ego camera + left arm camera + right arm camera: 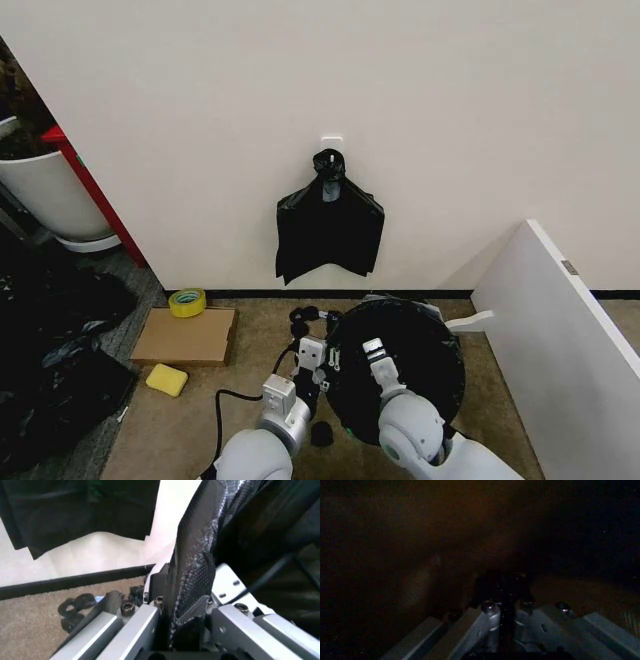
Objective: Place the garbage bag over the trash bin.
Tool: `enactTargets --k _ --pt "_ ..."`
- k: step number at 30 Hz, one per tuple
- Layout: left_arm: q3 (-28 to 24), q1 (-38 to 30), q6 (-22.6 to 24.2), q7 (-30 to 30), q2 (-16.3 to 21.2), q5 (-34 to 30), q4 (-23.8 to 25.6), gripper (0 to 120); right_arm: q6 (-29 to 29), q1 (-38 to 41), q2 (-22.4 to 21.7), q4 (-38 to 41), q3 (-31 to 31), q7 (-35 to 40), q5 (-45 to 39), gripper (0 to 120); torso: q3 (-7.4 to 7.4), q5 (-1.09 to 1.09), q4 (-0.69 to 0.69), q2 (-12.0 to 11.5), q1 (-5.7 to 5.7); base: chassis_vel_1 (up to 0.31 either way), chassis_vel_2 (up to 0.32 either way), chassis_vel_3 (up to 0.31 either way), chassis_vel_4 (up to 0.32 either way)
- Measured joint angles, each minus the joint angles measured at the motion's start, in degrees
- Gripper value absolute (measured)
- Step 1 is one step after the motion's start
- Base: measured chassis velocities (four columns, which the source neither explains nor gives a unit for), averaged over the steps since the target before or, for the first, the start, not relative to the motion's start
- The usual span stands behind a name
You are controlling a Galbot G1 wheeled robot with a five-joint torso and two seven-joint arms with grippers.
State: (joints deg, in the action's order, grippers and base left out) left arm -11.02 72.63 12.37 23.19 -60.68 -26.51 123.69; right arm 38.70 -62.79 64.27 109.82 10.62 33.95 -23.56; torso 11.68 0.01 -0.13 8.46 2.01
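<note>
**Black bag over the bin by the wall**

The garbage bag (400, 365) lies draped across the trash bin's mouth, on the carpet (180, 430) below a knotted black bundle (329, 225) hanging on the wall. The left gripper (312, 362) sits at the bag's left edge, jaws pinched tight on a fold of black plastic. The right gripper (378, 362) reaches down inside the dark bag; its jaws are shut.
</note>
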Motion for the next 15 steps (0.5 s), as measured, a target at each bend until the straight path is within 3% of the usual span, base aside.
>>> enactTargets --k 5,10,15 --pt "0.04 0.59 -0.03 -0.48 0.21 0.80 0.39 0 -1.46 0.49 -0.81 -0.87 -1.42 -1.45 2.51 0 0.00 -0.01 0.00 0.00 0.00 0.000 0.000 0.000 0.000" --pt "0.17 1.03 -0.05 -0.57 0.07 0.86 0.80 0 0.95 -1.06 -2.19 -0.15 -2.33 -0.12 1.41 0 0.00 -0.01 -0.02 0.00 0.00 0.000 0.000 0.000 0.000" --pt "-0.09 1.32 -0.05 -0.51 -0.44 0.86 0.80 0 0.24 -2.03 -1.14 0.11 -1.24 -1.15 2.42 0 0.00 0.00 -0.02 0.00 0.00 0.000 0.000 0.000 0.000"
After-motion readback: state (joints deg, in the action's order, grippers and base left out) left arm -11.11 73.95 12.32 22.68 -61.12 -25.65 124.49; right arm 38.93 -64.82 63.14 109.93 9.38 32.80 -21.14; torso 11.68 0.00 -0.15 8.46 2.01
